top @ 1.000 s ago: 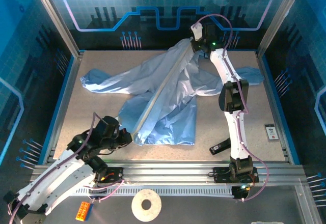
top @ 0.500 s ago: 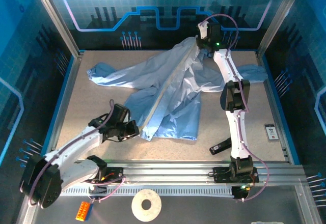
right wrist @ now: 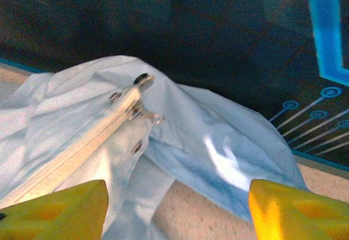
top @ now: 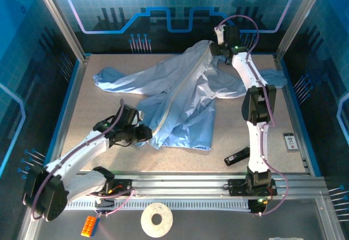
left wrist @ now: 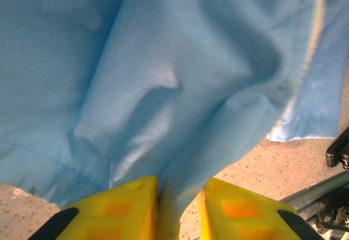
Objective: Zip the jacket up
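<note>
The light blue jacket (top: 188,82) lies spread across the far half of the table, its pale zipper strip (top: 175,97) running diagonally from the hem up to the collar. My left gripper (top: 148,135) is at the near hem. Its yellow fingers (left wrist: 131,204) stand slightly apart, with a fold of jacket (left wrist: 163,76) lying loosely between them and bare table showing beside the right finger. My right gripper (top: 214,48) hovers at the collar, wide open and holding nothing (right wrist: 175,196). Just ahead of it, the clear zipper pull (right wrist: 146,114) sits at the top of the strip (right wrist: 82,142).
A black object (top: 237,156) lies near the right arm's base, and a white card (top: 290,141) near the right edge. A white roll (top: 156,219) and an orange brick (top: 88,225) sit below the front rail. The back wall stands close behind the collar.
My right gripper has opened and let go of the jacket's collar. My left gripper carried the hem to the right and its fingers have parted a little. The jacket shifted right.
</note>
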`<state>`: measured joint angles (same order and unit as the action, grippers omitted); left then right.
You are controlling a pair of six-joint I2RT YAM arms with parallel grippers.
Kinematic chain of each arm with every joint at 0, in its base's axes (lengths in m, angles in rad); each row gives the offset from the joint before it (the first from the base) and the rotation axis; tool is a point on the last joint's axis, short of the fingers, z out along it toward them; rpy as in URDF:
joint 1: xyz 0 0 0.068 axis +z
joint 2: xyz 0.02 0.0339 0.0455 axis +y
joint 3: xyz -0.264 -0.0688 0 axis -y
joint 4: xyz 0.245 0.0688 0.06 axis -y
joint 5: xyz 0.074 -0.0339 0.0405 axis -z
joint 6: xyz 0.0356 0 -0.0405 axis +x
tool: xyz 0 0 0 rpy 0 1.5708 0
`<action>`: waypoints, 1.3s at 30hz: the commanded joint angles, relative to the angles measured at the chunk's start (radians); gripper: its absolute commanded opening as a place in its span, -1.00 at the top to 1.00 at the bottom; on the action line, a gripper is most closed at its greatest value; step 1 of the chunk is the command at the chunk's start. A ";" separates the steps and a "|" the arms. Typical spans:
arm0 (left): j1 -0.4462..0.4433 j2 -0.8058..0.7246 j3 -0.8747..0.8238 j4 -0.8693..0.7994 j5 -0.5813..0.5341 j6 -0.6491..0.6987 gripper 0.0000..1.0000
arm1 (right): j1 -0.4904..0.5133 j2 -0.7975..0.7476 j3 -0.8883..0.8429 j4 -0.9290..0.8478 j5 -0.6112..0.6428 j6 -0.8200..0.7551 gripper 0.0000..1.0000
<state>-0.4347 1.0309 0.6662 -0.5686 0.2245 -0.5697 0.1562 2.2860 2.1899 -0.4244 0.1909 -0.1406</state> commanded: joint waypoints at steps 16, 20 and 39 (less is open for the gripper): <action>0.018 -0.336 0.110 -0.087 -0.278 0.271 -0.89 | 0.088 -0.815 -1.002 0.296 0.081 0.134 -0.40; 0.025 -0.404 0.029 -0.010 -0.514 0.258 -0.98 | 0.097 -1.011 -1.248 0.341 0.164 0.195 -0.68; 0.152 -0.299 -0.513 0.996 -0.751 0.528 -0.98 | 0.029 -1.479 -1.955 0.777 0.232 0.111 -0.99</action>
<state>-0.3107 0.6876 0.1978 0.1440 -0.5106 -0.0929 0.2054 0.8402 0.2947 0.1856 0.4297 -0.0010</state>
